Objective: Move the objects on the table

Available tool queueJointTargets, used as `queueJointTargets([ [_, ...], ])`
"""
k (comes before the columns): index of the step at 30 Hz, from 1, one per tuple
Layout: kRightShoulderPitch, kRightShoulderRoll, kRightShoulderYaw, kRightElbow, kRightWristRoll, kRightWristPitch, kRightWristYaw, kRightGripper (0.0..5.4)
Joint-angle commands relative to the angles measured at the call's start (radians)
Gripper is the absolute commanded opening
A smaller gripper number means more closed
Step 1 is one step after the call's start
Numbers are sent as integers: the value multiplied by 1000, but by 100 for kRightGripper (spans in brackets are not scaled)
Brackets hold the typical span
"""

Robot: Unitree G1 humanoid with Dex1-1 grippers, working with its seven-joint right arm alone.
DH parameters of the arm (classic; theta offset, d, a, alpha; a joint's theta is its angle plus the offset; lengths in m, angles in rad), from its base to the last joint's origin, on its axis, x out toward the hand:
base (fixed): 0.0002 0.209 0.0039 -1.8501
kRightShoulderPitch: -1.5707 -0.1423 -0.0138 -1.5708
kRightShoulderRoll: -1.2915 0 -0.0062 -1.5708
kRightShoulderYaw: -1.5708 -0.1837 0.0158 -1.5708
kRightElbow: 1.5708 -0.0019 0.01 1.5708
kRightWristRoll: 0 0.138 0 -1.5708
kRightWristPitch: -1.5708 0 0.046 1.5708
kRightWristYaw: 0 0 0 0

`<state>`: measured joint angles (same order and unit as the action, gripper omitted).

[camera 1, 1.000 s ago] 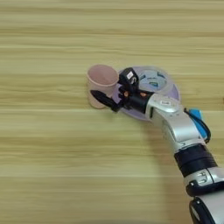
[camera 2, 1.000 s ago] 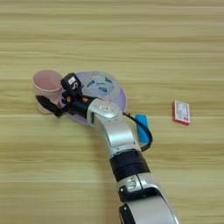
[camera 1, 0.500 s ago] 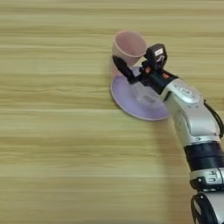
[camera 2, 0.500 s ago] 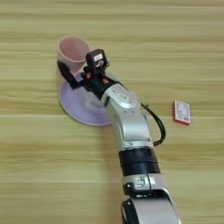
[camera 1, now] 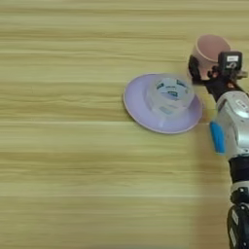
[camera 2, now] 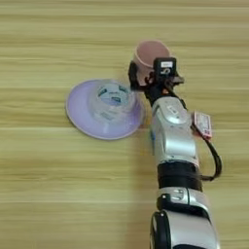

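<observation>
Change: you are carrying the salmon-pink cup [camera 2: 150, 54] from the plate's [camera 2: 80, 115] left side to its far right.
Hand: your right gripper [camera 2: 146, 78] is clasping the cup.
Tape roll [camera 2: 112, 100]: sitting on the plate.
Meaning: cup relocation is nearing set-down.

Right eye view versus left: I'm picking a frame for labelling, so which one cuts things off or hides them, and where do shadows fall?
Right eye view: the forearm partly covers the red-and-white box; the gripper partly hides the cup; the tape roll on the lilac plate shows whole. Left eye view: the arm is cropped at the right edge, the box is absent. Both: soft shadow just under the plate's near rim.
</observation>
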<state>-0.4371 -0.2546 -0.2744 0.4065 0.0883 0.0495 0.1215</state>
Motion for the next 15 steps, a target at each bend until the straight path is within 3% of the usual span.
queueJointTargets([
  [1, -97, -59, -14, 27, -21, -58, -47, 438],
  [15, -171, -83, 19, 293, -46, -134, -52, 436],
])
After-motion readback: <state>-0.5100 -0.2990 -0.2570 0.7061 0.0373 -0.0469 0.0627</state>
